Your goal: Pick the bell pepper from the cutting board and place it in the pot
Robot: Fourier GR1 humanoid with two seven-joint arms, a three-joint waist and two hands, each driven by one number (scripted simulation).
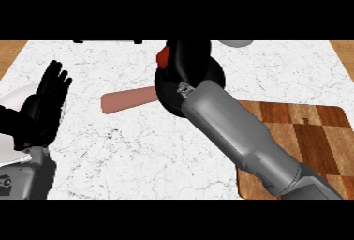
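Observation:
My right hand (187, 56) is stretched to the far middle of the counter, above the black pot (163, 96). Its fingers are curled round the red bell pepper (162, 56), of which only a red sliver shows at the hand's left edge. The hand and forearm hide most of the pot; its dark rim and its long salmon handle (128, 101), pointing left, still show. The wooden cutting board (304, 129) lies at the right with nothing visible on it. My left hand (43, 105) rests open at the left edge, fingers up.
A white rounded object (15, 96) sits at the left edge behind my left hand. A grey object (239, 43) and a dark-edged white one (107, 41) show at the counter's far edge. The counter is white marble (138, 154).

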